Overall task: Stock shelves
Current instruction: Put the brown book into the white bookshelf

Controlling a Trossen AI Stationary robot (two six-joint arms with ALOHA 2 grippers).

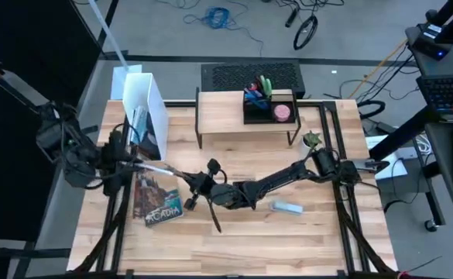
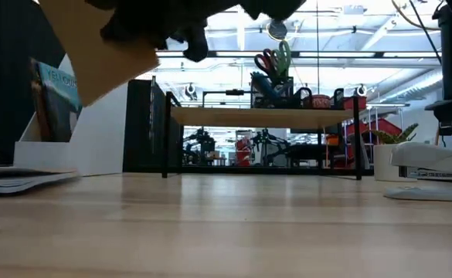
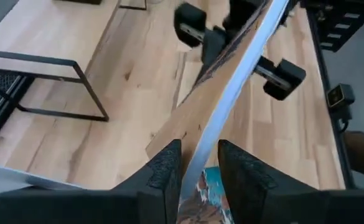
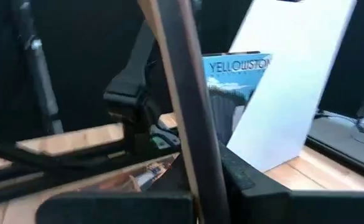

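gripping a thin flat book [image 3: 231, 81] edge-on, the left tool [image 3: 197, 171] has its two dark fingers [image 3: 166, 177] closed against either face of it, over the left part of the tabletop [image 1: 288, 240]. the right tool [image 1: 197, 188] meets the same book at its far end near the middle of the tabletop; in the right wrist view the book's edge runs straight between that tool's fingers, which look clamped on it, with their tips in view on either side of it. the book's cover is hard to read from any view: only a thin pale strip shows from above, and the low view shows just a tan corner at the top with dark blurred tool parts over it.

under the held book lies a magazine [image 1: 158, 200] flat on the tabletop, partly covered by the left arm. a white file box [image 1: 145, 108] stands at the back left with a blue yellowstone booklet [image 4: 238, 81] inside, its title cut off. the shelves [image 1: 226, 115] stand at the back centre, touching nothing held; a black organizer [image 1: 269, 108] with scissors and a pink roll sits on the right end of the top. a stapler [image 1: 286, 207] lies on the right half, and a small plant [image 1: 312, 140] by the right arm's base.

the tabletop is pale plank wood. beyond it the low view shows a bright workshop with ceiling lights and blurred equipment; cables trail on the floor.
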